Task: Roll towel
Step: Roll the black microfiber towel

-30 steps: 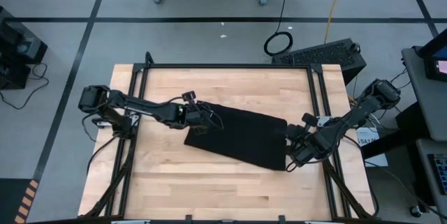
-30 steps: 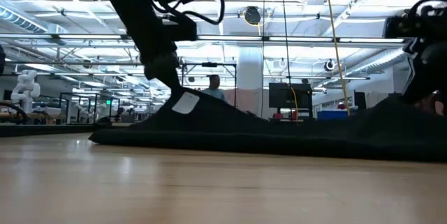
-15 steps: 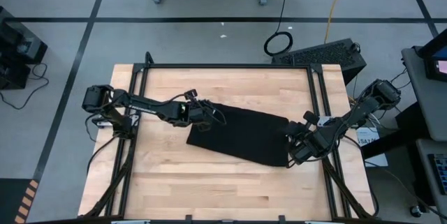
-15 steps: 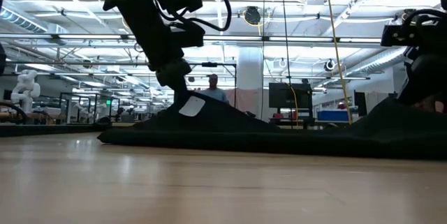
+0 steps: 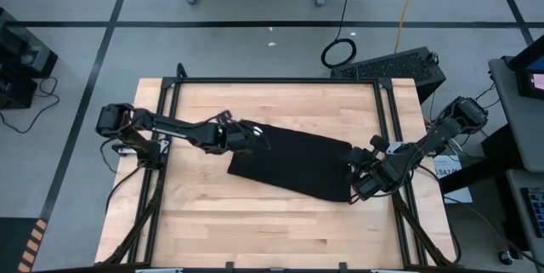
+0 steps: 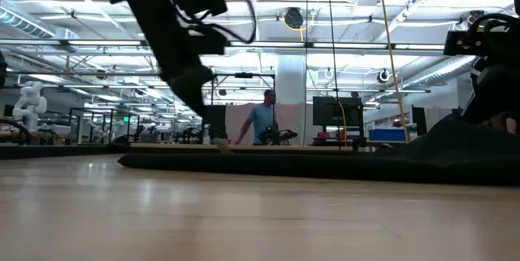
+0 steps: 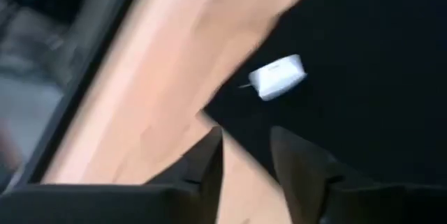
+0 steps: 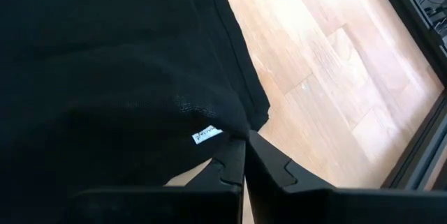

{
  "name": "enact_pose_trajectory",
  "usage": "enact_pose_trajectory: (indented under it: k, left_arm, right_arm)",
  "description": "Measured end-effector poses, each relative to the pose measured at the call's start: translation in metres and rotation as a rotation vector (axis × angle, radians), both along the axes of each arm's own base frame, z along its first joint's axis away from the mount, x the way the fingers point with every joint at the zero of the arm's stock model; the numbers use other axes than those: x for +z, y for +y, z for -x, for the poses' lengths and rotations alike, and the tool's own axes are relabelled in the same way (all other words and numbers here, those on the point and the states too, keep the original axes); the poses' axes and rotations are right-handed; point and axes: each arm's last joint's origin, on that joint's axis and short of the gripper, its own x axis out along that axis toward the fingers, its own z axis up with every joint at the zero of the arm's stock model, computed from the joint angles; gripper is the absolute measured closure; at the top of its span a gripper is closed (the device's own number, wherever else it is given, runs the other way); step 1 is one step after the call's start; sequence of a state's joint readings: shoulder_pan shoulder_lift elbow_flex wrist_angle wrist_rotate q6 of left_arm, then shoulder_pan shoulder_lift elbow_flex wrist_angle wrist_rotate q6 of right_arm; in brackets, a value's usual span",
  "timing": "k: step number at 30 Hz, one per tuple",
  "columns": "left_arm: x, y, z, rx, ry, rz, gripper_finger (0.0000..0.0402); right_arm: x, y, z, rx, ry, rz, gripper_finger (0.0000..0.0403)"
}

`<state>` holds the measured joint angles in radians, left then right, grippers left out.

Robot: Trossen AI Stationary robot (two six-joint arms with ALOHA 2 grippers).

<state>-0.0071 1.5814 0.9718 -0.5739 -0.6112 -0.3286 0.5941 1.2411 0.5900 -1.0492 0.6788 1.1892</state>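
Note:
The black towel (image 5: 293,162) lies spread on the wooden table, slanting from far left to near right. Its left end rests flat (image 6: 187,162), with a white tag (image 7: 277,77) near that corner. My left gripper (image 7: 246,158) hangs open just above that left corner (image 5: 244,133) and touches nothing. My right gripper (image 5: 355,177) is shut on the towel's right end, where the cloth rises in a hump (image 6: 467,135). My right gripper pinches the towel's right far corner (image 8: 241,123) between its two fingers, beside a small white label (image 8: 207,135). The fingers slant down from the table's right side. The corner is held up off the wood, and the cloth slopes down to the part lying flat.
Black frame rails run along the table's left (image 5: 167,137) and right (image 5: 393,120) sides. Bare wood (image 5: 255,230) lies between the towel and the near edge. A person (image 6: 262,121) stands in the room far beyond the table.
My left gripper has opened and let go of the towel's left corner. That corner, held up in a peak before, has dropped and now lies flat on the table. The right end stays raised in my right gripper.

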Motion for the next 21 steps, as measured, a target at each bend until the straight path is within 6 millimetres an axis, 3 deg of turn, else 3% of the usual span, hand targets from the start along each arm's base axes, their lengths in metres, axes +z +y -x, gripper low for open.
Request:
enact_pose_trajectory:
  k: [4, 10, 13, 17, 21]
  left_arm:
    - [-0.008, -0.012, 0.012, 0.059, 0.019, 0.032, 0.0235]
    - [-0.043, -0.038, 0.025, 0.022, -0.089, 0.151, 0.0231]
    - [-0.051, -0.047, 0.03, 0.033, -0.133, 0.208, 0.0231]
    - [-0.043, -0.048, 0.021, -0.067, -0.136, 0.168, 0.0231]
    - [-0.018, -0.021, 0.0, -0.135, -0.112, 0.01, 0.0231]
  right_arm:
    - [0.0, 0.0, 0.0, 0.0, -0.002, -0.001, 0.0403]
    - [0.0, 0.0, 0.0, 0.001, -0.003, -0.003, 0.0403]
    - [0.0, 0.001, 0.0, 0.003, -0.002, -0.004, 0.0403]
    - [0.0, 0.001, 0.0, 0.004, 0.0, -0.005, 0.0403]
    - [0.0, 0.001, 0.0, 0.018, 0.01, 0.0, 0.0403]
